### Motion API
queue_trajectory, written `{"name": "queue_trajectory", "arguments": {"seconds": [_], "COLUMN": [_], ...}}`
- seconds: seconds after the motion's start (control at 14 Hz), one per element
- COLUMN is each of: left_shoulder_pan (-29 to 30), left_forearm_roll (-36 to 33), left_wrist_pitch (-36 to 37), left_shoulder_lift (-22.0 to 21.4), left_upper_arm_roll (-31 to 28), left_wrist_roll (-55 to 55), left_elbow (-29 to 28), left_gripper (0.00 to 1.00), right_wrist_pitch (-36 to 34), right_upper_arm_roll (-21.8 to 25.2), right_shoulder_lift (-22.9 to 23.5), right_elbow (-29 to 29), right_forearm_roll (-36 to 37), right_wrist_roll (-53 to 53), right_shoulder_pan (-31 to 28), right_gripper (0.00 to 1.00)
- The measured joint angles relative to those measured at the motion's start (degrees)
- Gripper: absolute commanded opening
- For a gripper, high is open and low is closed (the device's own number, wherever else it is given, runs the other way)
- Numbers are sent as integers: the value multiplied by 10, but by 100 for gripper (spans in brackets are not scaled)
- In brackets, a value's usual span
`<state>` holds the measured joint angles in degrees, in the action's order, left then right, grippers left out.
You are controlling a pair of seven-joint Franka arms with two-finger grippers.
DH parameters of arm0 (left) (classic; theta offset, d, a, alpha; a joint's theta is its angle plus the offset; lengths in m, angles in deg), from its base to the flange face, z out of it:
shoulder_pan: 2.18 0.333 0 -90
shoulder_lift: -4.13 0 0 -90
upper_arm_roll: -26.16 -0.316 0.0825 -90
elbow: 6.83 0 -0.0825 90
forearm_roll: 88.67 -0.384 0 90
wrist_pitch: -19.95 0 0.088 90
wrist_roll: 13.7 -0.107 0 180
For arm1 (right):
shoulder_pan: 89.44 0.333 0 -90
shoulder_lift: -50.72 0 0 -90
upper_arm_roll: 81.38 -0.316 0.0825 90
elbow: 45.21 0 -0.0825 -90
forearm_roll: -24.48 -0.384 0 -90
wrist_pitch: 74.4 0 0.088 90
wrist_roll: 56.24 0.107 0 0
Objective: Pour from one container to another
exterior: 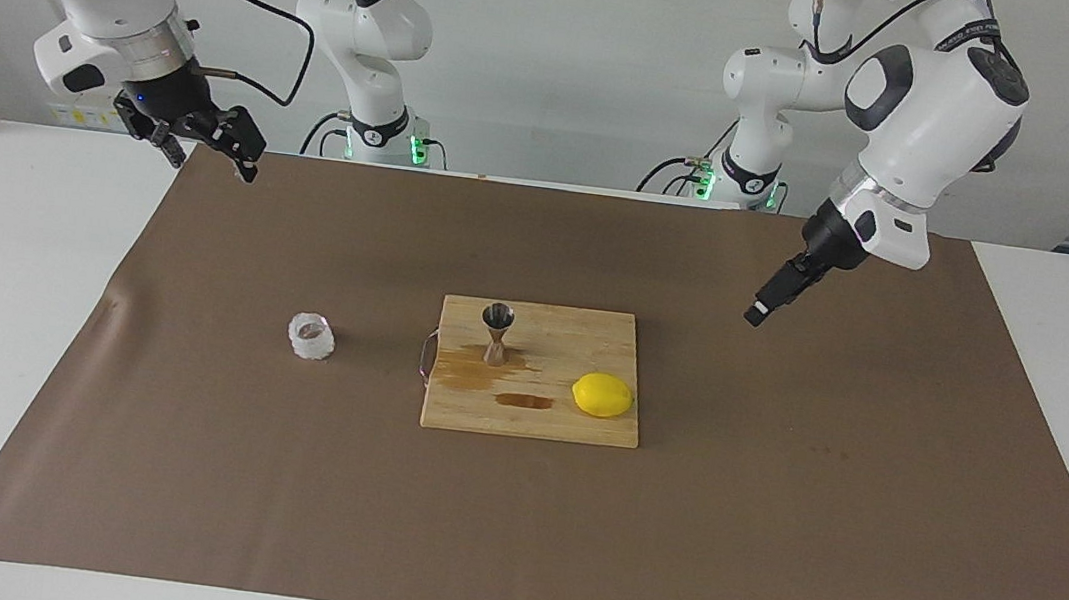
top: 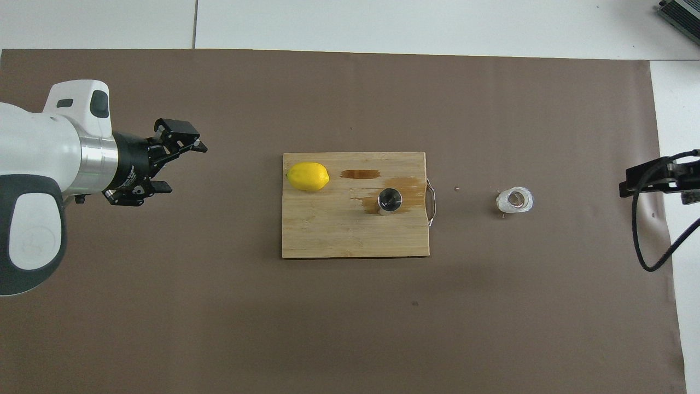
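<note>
Standing upright on board [exterior: 581,424]: jigger [exterior: 496,333]

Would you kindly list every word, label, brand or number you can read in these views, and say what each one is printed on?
Nothing can be read with certainty.
Left gripper: white lettering on its black wrist collar, too small to read.
Left arm: white lettering on a black band, too blurred to read.
Cutting board, jigger, glass cup, lemon: no text.
</note>
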<state>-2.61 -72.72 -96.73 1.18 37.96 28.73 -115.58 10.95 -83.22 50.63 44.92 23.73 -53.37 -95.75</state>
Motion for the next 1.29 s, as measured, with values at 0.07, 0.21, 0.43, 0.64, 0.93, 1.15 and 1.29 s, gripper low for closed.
{"name": "queue_trajectory", "arguments": {"seconds": [0.07, 0.21, 0.43, 0.64, 0.93, 1.15, 1.29], "left_shoulder_pan": [1, 0, 1, 1, -1, -12, -15], "left_forearm_roll": [-15, -39, -63, -73, -75, -92, -98], "left_wrist_pitch": [7, 23, 50, 68, 123, 185, 222], "left_shoulder_lift": [0, 0, -1, -1, -1, -2, -3], "left_upper_arm_roll": [-3, -18, -41, -65, -94, -119, -123], "left_wrist_roll": [-30, -103, -213, -285, -345, -370, -384], "left_elbow": [0, 3, 13, 29, 73, 121, 147], "left_gripper": [100, 100, 100, 100, 100, 100, 100], "right_wrist_pitch": [0, 0, 0, 0, -14, -24, -24], "right_upper_arm_roll": [0, 0, 0, 0, 1, -5, -7], "right_shoulder_lift": [0, 0, 0, 0, 0, -2, -3], "right_elbow": [0, 0, 0, 0, 0, 0, 1], "right_forearm_roll": [0, 0, 0, 0, 0, -3, -22], "right_wrist_roll": [0, 0, 0, 0, 0, -30, -141], "right_shoulder_pan": [0, 0, 0, 0, -1, 0, 0], "right_gripper": [100, 100, 100, 100, 100, 100, 100]}}
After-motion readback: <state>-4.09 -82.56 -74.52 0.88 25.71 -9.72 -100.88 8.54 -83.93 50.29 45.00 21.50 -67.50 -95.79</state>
